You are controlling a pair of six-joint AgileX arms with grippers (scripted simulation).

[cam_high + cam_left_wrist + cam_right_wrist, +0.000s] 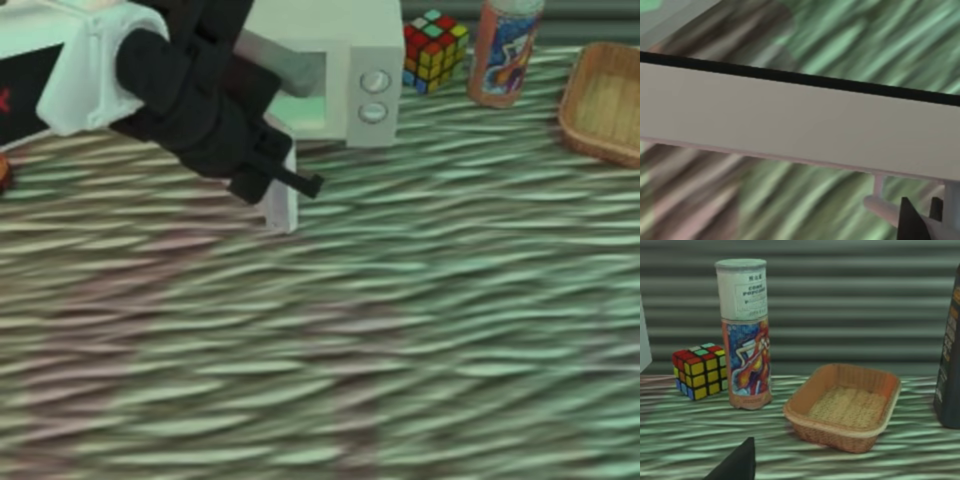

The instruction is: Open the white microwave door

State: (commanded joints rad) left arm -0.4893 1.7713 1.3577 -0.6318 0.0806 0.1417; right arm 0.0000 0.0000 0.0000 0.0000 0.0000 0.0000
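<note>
The white microwave (pixel 350 70) is set at the tabletop's (pixel 400 330) far edge, left of centre. Its door (pixel 283 195) is swung outward, exposing the pale green interior. The left end effector (pixel 300 183) is pinched on the door's handle (pixel 885 210) at its free edge, so the panel can be drawn around its hinge. The right end effector is not seen in the top view.

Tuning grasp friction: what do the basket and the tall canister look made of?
Basket: looks like woven wicker or rattan, matte tan, with a ribbed weave on the walls and a paler rim. Canister: probably cardboard or thin metal under a glossy printed label, with a pale flat lid; the body material can't be settled.
</note>
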